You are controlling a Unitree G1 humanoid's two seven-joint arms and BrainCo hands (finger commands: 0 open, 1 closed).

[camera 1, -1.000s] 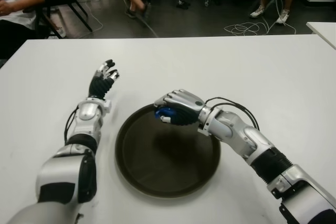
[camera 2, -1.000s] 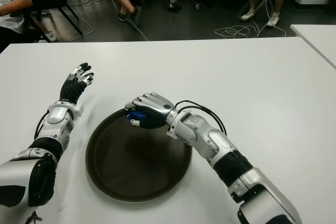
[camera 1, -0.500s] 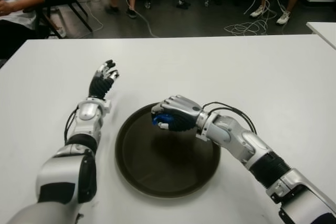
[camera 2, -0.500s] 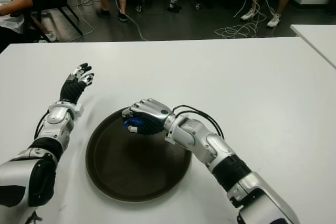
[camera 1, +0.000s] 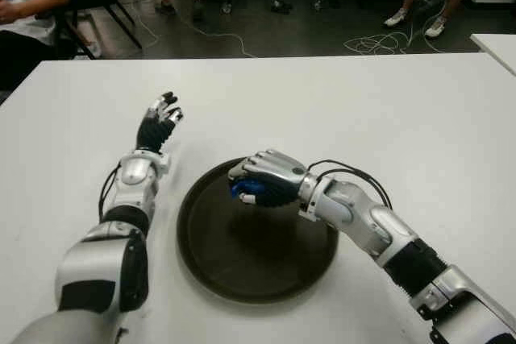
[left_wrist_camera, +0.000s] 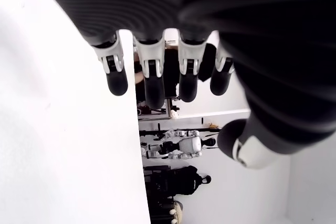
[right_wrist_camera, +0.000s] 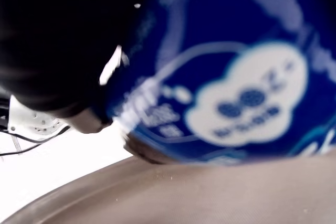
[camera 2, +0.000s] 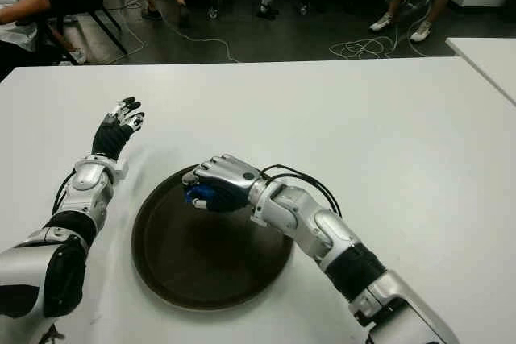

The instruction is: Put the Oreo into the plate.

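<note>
Right hand [camera 1: 262, 181] clamps the blue Oreo [right_wrist_camera: 231, 77] pack above the plate [camera 1: 210, 255], its wrist view showing the label.

A robotics lab: white table [camera 1: 339, 94], floor cables [camera 1: 372, 41], seated onlookers [camera 1: 20, 6], another humanoid robot [left_wrist_camera: 181, 147] beyond.

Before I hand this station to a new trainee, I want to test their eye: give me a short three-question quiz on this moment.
1. True or false: the blue Oreo packet lies loose on the round dark brown plate.
2. Which hand holds the packet: A) left hand, B) right hand, C) neither?
3. Fill in: the left hand, fingers spread, shows over the white table on the plate's ____ side.

Key: 1 false, it is held above the plate. 2 B. 3 left.
</note>
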